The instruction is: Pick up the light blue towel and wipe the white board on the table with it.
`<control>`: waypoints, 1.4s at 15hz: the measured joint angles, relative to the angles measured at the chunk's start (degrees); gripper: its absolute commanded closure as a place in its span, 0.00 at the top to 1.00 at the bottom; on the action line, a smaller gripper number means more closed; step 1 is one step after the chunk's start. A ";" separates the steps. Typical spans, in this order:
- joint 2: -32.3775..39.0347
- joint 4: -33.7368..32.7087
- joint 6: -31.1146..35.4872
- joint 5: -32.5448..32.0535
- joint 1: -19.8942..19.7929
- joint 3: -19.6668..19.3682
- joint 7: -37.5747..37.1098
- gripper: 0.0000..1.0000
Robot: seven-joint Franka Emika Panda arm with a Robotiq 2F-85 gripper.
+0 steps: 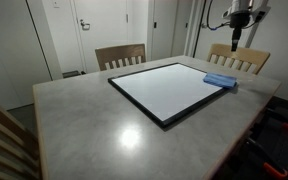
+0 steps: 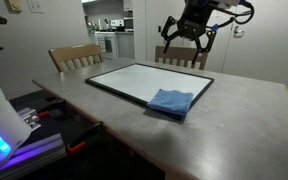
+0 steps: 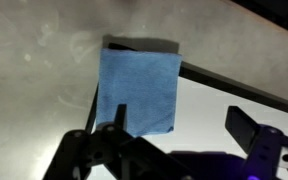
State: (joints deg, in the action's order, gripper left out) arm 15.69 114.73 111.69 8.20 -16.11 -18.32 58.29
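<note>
Wrist view, left to right: bare table (image 3: 34,70), then the light blue towel (image 3: 139,90) flopped over a corner of the white board (image 3: 224,105). The gripper (image 3: 182,135) has its jaws wide open and empty, and the towel sits off toward the left-side finger.

The light blue towel (image 3: 139,90) hides one corner of the white board (image 3: 209,100), whose rest runs off the wrist view's right edge, all rather blurry.
</note>
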 measured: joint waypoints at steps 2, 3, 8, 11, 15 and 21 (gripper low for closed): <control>3.99 -3.86 -2.36 -0.48 -1.04 1.04 0.31 1.00; 5.19 -5.05 -2.89 -0.54 -1.30 1.22 0.36 1.00; 5.91 -5.81 -2.03 0.91 -2.89 2.81 -0.49 1.00; 6.91 -5.70 0.92 6.59 -5.56 4.36 0.17 1.00; 10.23 -6.87 2.04 12.28 -9.54 5.86 3.36 1.00; 16.20 -10.72 1.75 15.31 -13.46 8.04 8.49 1.00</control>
State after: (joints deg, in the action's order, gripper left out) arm 31.89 104.01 113.44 23.51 -29.57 -10.28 66.78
